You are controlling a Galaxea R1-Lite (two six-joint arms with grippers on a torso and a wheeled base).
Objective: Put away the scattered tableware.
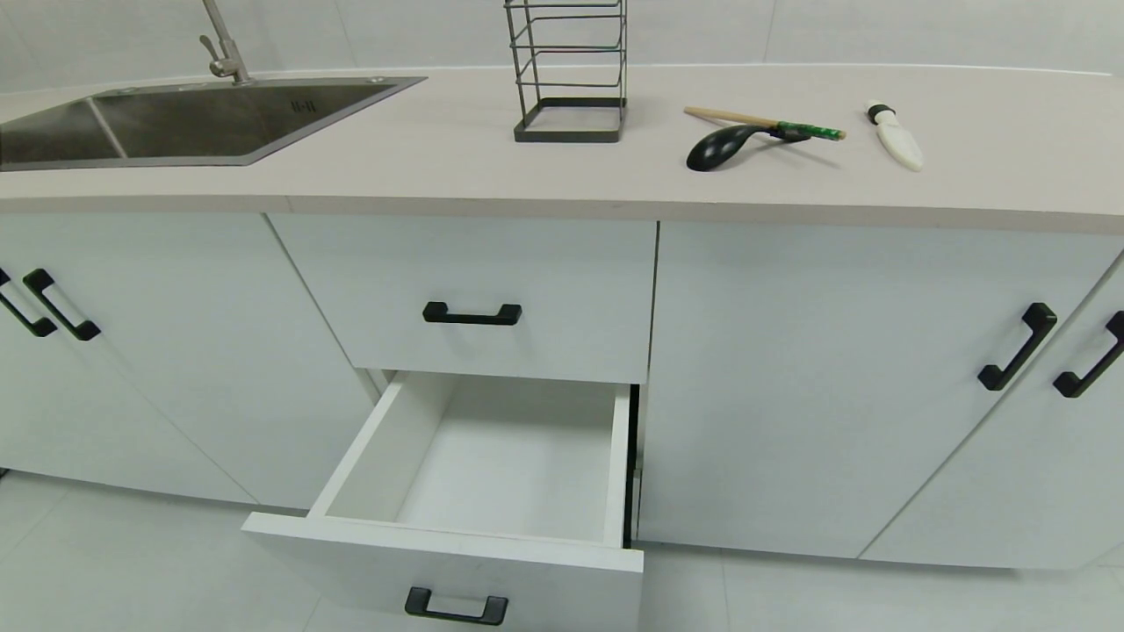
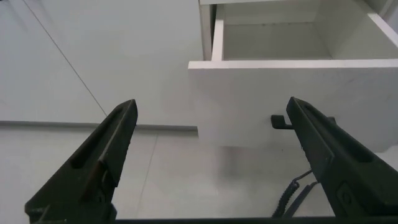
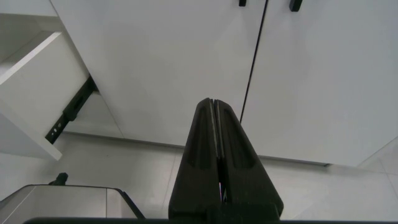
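Three pieces lie on the counter [image 1: 439, 171], up at two o'clock from the one open drawer [image 1: 439, 534]: one black spoon [image 1: 716, 147], one green-tipped wooden chopstick [image 1: 760, 121] (maybe a pair, hard to tell) and one white utensil [image 1: 897, 140]. There's one wire rack [image 1: 571, 75] at twelve. The left tool [image 2: 211, 106] hangs spread wide and empty by the drawer front, while the right tool [image 3: 213, 104] is pressed together, low by the cabinet doors. The trouble, I reckon, is that the spoon's handle touches the chopstick, so lifting one could flick the other away.
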